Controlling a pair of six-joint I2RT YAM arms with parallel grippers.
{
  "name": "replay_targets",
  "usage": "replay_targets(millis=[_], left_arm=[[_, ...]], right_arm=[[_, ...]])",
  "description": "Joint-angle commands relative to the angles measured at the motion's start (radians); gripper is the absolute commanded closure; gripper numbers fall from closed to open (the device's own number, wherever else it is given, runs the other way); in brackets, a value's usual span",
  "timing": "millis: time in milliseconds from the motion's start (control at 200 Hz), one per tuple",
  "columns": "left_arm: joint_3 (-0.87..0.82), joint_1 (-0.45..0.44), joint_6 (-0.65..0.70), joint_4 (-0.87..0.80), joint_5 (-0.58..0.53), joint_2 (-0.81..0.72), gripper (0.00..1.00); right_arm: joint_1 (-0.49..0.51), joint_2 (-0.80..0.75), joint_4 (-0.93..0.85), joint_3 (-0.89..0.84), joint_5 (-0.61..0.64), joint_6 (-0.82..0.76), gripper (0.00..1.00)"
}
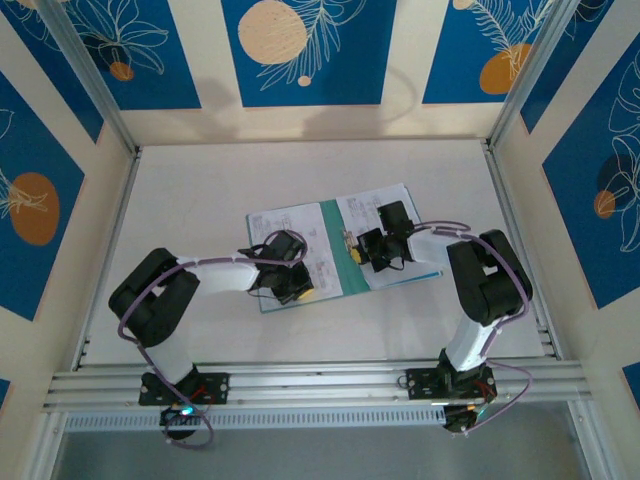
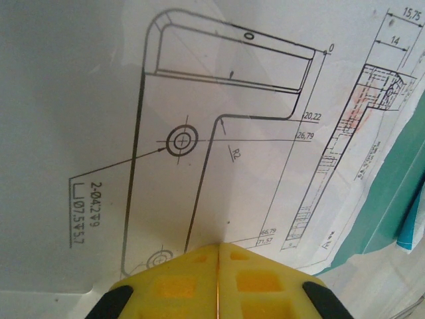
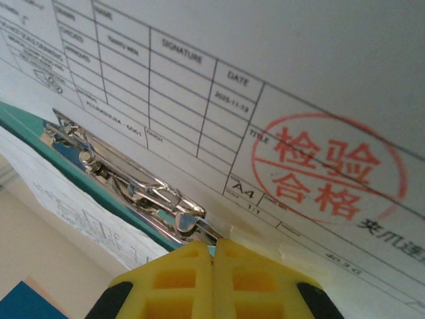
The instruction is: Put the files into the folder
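Atop the folder (image 1: 332, 245) — files (image 1: 372, 205); both arms' jaws closed.

A white table (image 1: 200, 180) lies inside a booth, seen from the fixed camera overhead. Cream walls on three sides carry dark blue panels drawn with white leaf outlines. The centre panel on the back wall (image 1: 300, 50) bears a pale peach disc (image 1: 272, 32), and the panel on the left wall (image 1: 30, 200) shows an orange disc (image 1: 33, 208). Bare aluminium posts (image 1: 90, 75) rise at the two far corners. Slim aluminium rails (image 1: 520, 240) run along both side edges of the table, and a double aluminium rail (image 1: 320, 380) spans its near edge, above a ribbed grey strip (image 1: 320, 418).
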Motion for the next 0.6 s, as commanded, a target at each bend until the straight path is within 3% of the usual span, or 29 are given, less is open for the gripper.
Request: replay_targets(millis=[0, 595], left_arm=[[-0.035, -0.005, -0.006, -0.063, -0.012, 0.033, 0.93], [-0.029, -0.005, 0.002, -0.057, -0.005, 0.041, 0.93]], right_arm=[[0.008, 0.080, -0.209, -0.029, 0.150, 0.003, 1.00], [0.052, 0.153, -0.348, 0.054, 0.172, 0.007, 1.00]])
